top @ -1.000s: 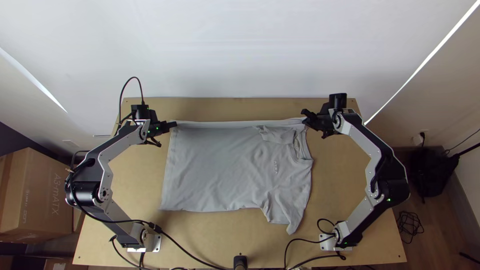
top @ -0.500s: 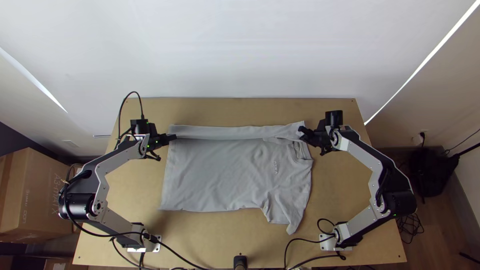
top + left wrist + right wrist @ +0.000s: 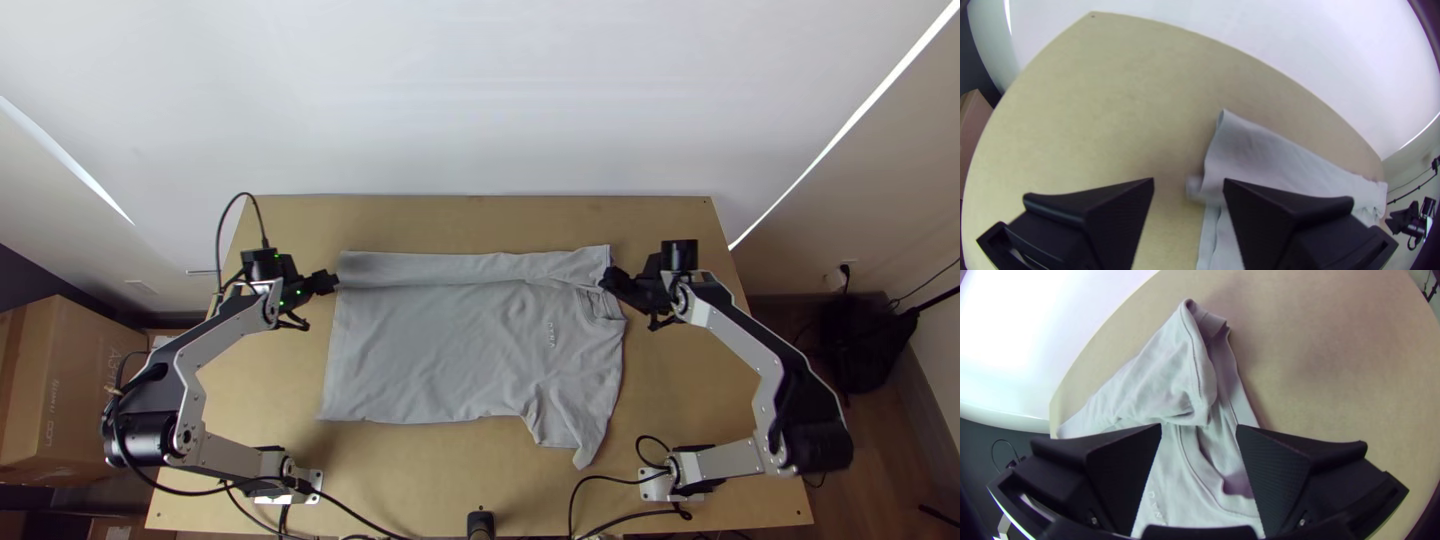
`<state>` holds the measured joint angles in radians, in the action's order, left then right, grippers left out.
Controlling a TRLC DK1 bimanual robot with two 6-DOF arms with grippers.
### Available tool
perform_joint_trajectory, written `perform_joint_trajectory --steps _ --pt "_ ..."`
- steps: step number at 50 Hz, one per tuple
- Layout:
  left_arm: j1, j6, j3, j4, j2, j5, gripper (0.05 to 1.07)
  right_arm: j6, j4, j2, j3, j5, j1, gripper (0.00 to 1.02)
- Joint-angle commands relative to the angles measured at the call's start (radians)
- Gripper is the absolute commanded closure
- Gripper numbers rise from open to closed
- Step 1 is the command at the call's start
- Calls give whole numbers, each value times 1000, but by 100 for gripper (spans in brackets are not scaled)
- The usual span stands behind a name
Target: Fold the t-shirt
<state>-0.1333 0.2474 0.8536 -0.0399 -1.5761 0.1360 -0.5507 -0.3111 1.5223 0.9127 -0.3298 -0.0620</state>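
A grey t-shirt (image 3: 430, 350) lies on the table with its far side folded over in a long strip (image 3: 460, 268); the near sleeve is spread out. My left gripper (image 3: 330, 282) is at the strip's left end, and my right gripper (image 3: 606, 280) is by the collar. In the left wrist view my left gripper (image 3: 1189, 182) stands open beside the folded end of the shirt (image 3: 1260, 155). In the right wrist view my right gripper (image 3: 1199, 429) is open over the collar, with the folded part of the shirt (image 3: 1160, 380) beyond it.
Bare wooden table (image 3: 470, 215) runs along the far edge behind the shirt, and more lies on either side. Black cables (image 3: 350, 505) cross the near edge. A cardboard box (image 3: 70, 390) stands off the table at the left.
The shirt's far edge has come down toward the near side as a flat strip. Both grippers moved nearer, and the left one has drawn leftward to the cloth's end.
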Motion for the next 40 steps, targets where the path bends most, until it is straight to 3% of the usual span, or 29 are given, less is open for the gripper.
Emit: perform_joint_trajectory --steps 1,8,10,12,16,26,35,40 --pt "-40 16 -7 -17 57 45 15 -26 -42 -123 -38 -23 37 19" --pt "-92 0 7 -83 128 88 15 -22 -186 -255 -25 -63 105 18" --pt "-104 -7 7 -103 159 105 15 -17 -270 -283 -11 -95 120 4" --pt "-115 -20 5 -129 192 109 15 -5 -344 -301 -1 -130 136 3" --pt "-140 -33 5 -175 252 134 15 69 -473 -320 -3 -187 152 3" --pt "-170 -66 4 -259 360 160 15 212 -803 -298 -66 -199 160 4" --pt "-170 -73 16 -298 406 163 15 307 -846 -277 -181 -198 160 16" --pt "-164 -73 18 -313 424 163 15 324 -818 -261 -230 -195 160 16"
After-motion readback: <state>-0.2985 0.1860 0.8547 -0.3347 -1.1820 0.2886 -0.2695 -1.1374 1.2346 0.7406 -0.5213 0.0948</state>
